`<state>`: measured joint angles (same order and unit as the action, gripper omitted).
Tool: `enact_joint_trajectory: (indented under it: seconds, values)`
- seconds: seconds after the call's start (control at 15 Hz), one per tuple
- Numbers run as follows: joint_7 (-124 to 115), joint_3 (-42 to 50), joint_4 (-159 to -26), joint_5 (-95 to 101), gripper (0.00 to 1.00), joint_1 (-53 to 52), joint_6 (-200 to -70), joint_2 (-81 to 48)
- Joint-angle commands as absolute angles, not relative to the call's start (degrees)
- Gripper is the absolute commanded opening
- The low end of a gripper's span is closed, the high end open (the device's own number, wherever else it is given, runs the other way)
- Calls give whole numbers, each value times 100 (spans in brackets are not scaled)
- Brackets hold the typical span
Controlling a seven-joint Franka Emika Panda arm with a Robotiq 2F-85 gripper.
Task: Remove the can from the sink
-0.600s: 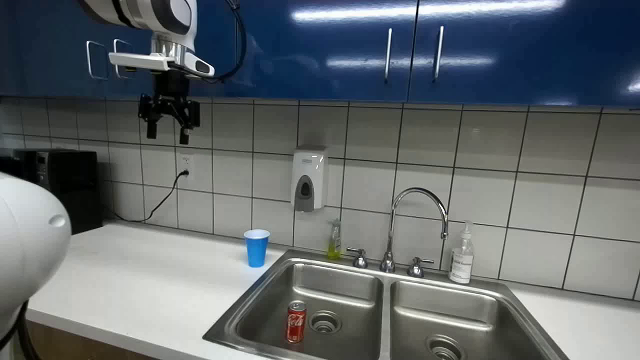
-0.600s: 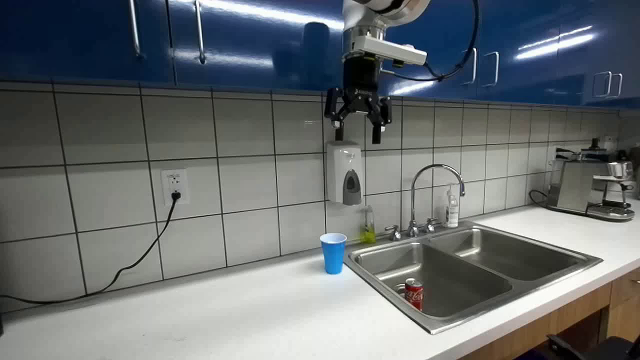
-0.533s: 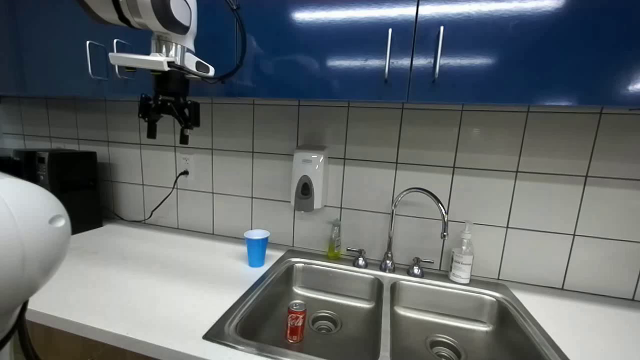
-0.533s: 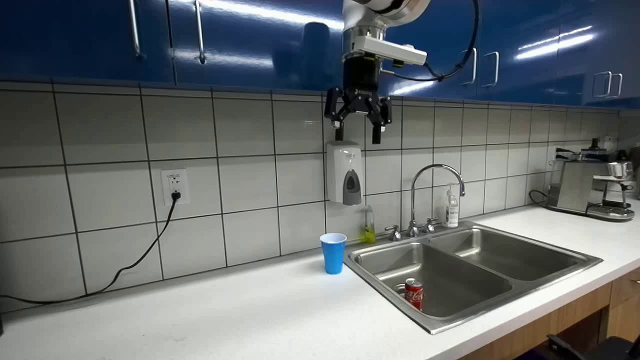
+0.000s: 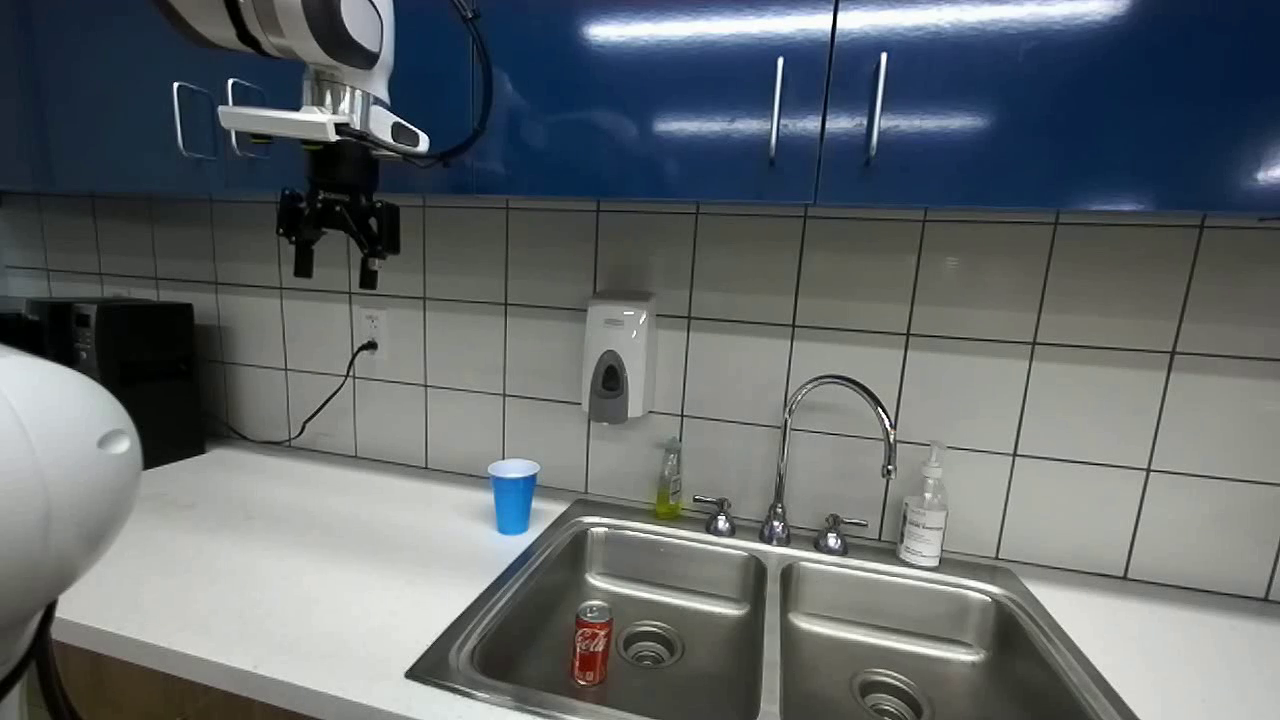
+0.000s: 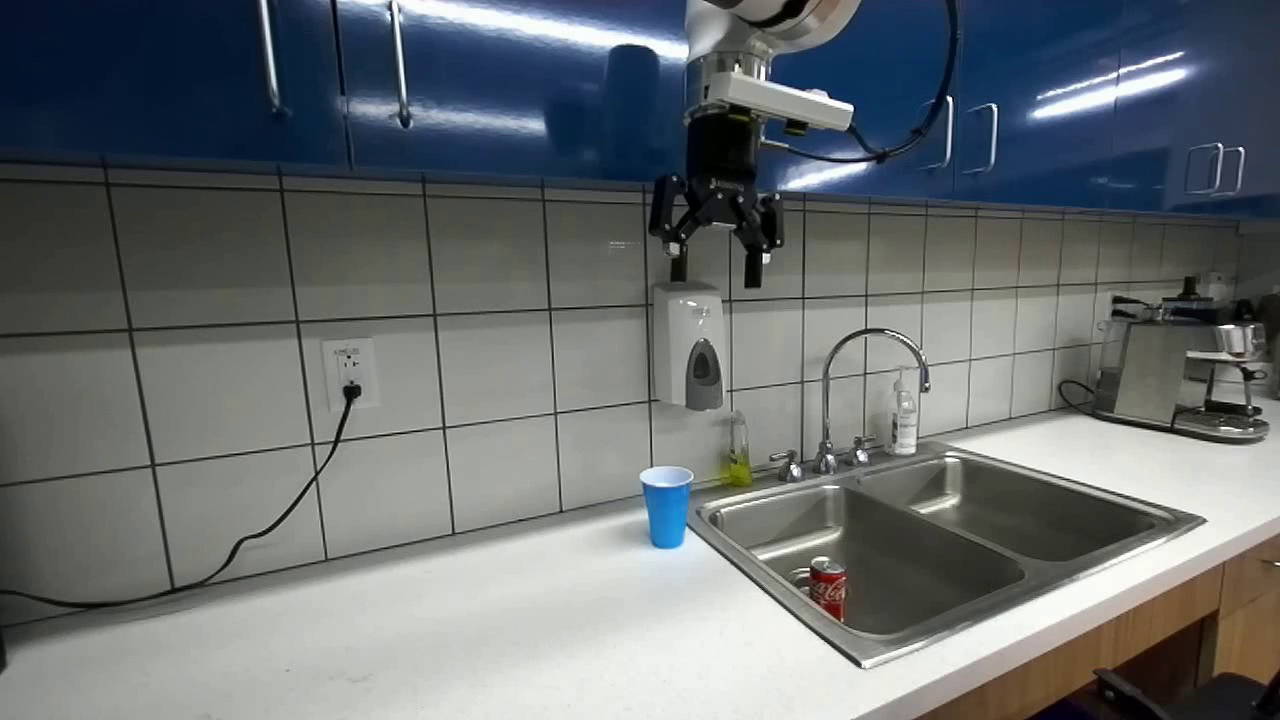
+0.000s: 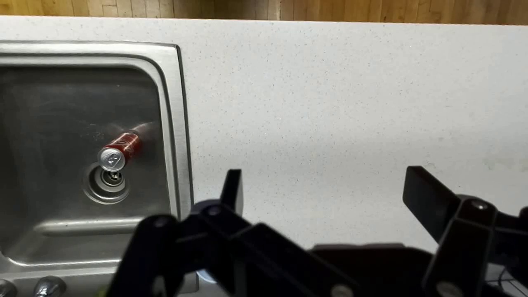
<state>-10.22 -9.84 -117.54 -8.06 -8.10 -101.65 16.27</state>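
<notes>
The red can (image 5: 591, 645) stands upright in a bowl of the steel sink (image 5: 772, 630), beside the drain. It also shows in the other exterior picture (image 6: 828, 588), where the sink rim (image 6: 1040, 575) hides its base. In the wrist view the can (image 7: 127, 145) is at left, its silvery top towards me, inside the sink edge (image 7: 175, 123). My gripper (image 5: 336, 275) is open and empty, high above the counter, up near the wall cabinets; it also shows open in an exterior view (image 6: 716, 278). In the wrist view its fingers (image 7: 324, 177) are wide apart over bare counter.
A blue cup (image 5: 513, 497) stands on the counter beside the sink. A curved faucet (image 5: 783, 450), a yellow-green bottle (image 5: 668, 485) and a pump bottle (image 5: 922, 525) stand behind the bowls. A soap dispenser (image 5: 618, 360) hangs on the wall under blue cabinets (image 5: 640, 100).
</notes>
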Motion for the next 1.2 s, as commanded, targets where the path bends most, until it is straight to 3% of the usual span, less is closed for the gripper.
enact_joint_trajectory:
  seconds: [0.0,1.13]
  values:
    - [-1028,-959,-11777,-767,100,-772,-10235,1713]
    - [-1086,-752,-12356,-438,100,-575,-9347,2805]
